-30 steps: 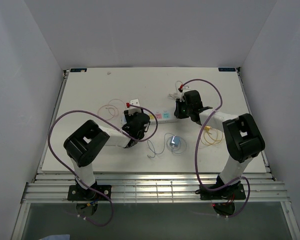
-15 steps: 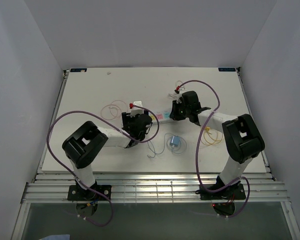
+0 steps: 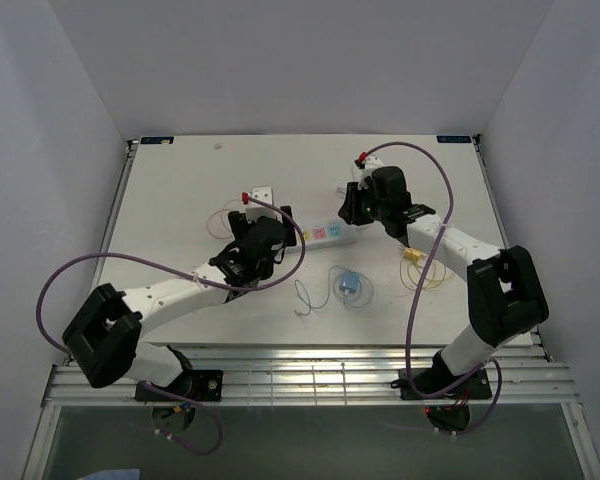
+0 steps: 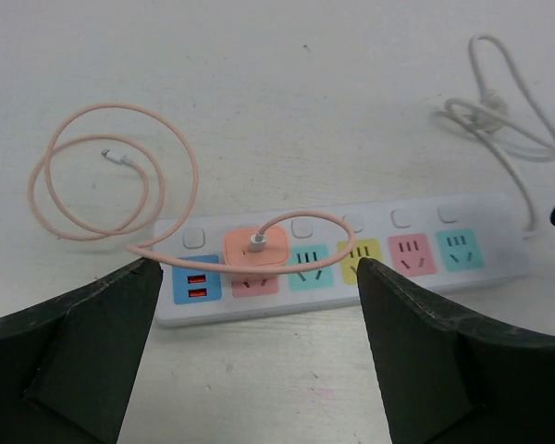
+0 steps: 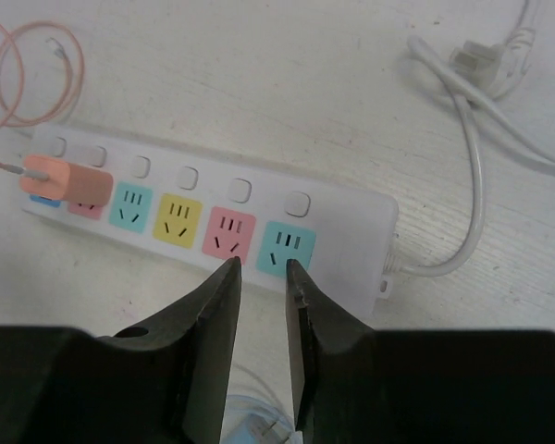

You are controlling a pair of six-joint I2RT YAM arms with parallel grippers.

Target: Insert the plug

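Fingers (image 4: 102, 361) spread wide — plug (image 4: 256, 248) seated between, untouched.

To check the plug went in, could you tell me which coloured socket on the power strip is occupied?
The pink socket beside the blue USB panel: the orange plug sits in it, while the teal, yellow, other pink and end teal sockets on the power strip stay empty.

The white table (image 3: 180, 190) carries a white power strip (image 4: 499, 264) with coloured sockets near its middle. A pink cable (image 4: 92, 176) lies coiled just beside the strip's one end; a white cord (image 5: 472, 139) trails from the other. Nearer the arms lie a thin blue cable (image 3: 348, 288) and a yellow one (image 3: 420, 272).
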